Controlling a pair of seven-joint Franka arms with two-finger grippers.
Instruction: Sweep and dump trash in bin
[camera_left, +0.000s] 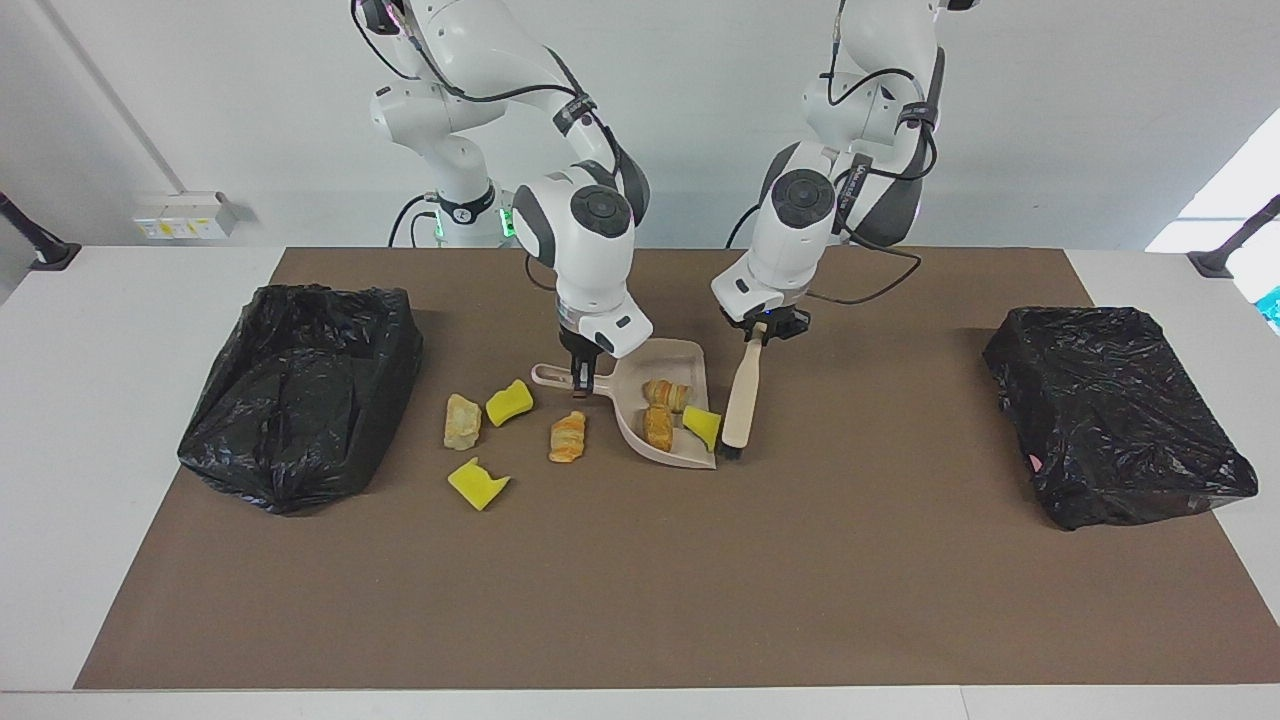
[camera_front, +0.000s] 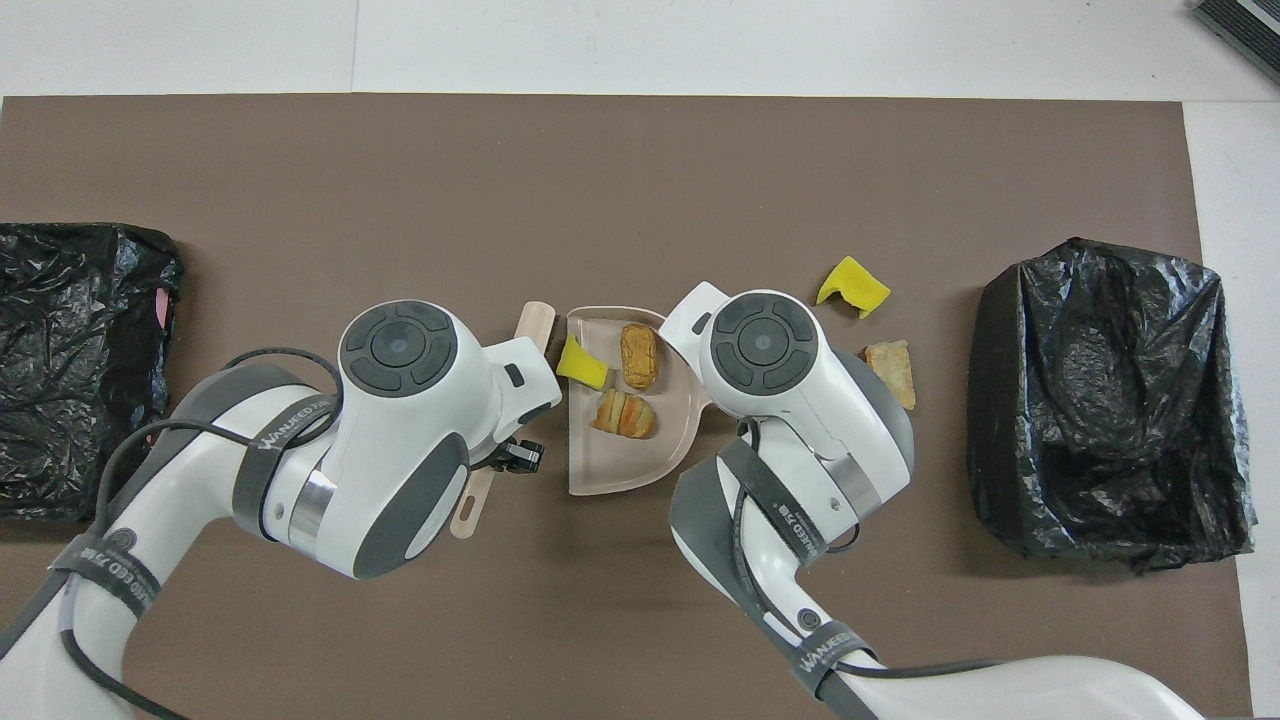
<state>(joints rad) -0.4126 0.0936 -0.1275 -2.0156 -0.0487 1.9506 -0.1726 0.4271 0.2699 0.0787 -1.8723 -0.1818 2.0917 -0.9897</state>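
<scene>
Sweep step is being run: brush (camera_left: 742, 398) pinched in left gripper (camera_left: 757, 338) jaws, dustpan (camera_left: 690, 457) handle in right gripper (camera_left: 581, 378) jaws, 4 trash bits (camera_left: 567, 437) being left for next pass.

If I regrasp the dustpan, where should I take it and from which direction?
Take the dustpan by its slim handle, which sticks out toward the right arm's end of the table. Come straight down from above, fingers across the handle's width: it lies flat, and the pan is too wide and holds trash.

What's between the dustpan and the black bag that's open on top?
Four bits of trash on the mat: two yellow sponge chunks and two pastry pieces, between the dustpan and the open bag. The facing view shows it.
</scene>
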